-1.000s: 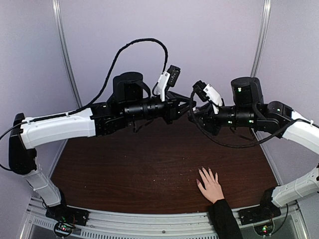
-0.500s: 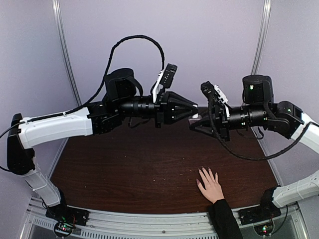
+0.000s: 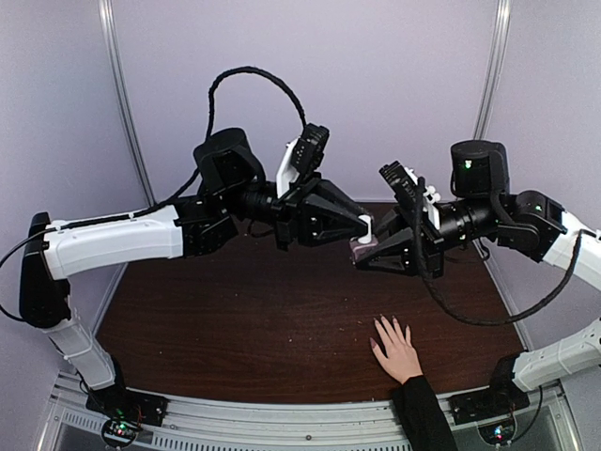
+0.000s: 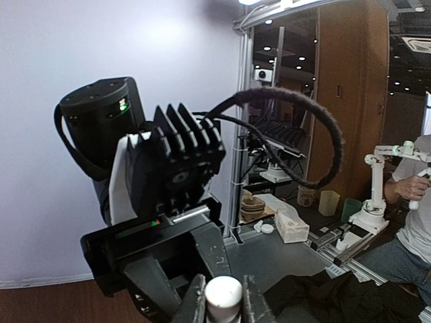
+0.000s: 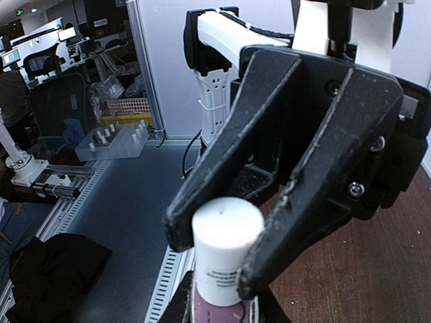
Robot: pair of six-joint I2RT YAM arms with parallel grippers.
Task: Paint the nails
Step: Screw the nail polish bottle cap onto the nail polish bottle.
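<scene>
A light-skinned hand (image 3: 400,353) with a black sleeve (image 3: 424,415) lies flat on the brown table (image 3: 235,319), fingers spread; its nails (image 3: 380,321) are too small to make out. High above it both arms meet on a small bottle (image 3: 362,250) with pinkish contents (image 5: 219,315). My left gripper (image 3: 365,229) (image 4: 223,297) is shut on its white cap (image 4: 223,293) (image 5: 226,245). My right gripper (image 3: 362,257) (image 5: 221,315) is shut on the bottle's body from the opposite side. The left arm's black fingers (image 5: 306,195) fill the right wrist view.
Pale walls with metal posts (image 3: 120,103) enclose the table on three sides. A black cable (image 3: 254,75) loops above the left arm, and another cable (image 3: 470,315) hangs under the right arm. The aluminium base rail (image 3: 282,427) runs along the near edge.
Both wrists have rolled and the joined grippers have come up and slightly toward the hand, still clamped on the bottle. The hand has stayed in place.
</scene>
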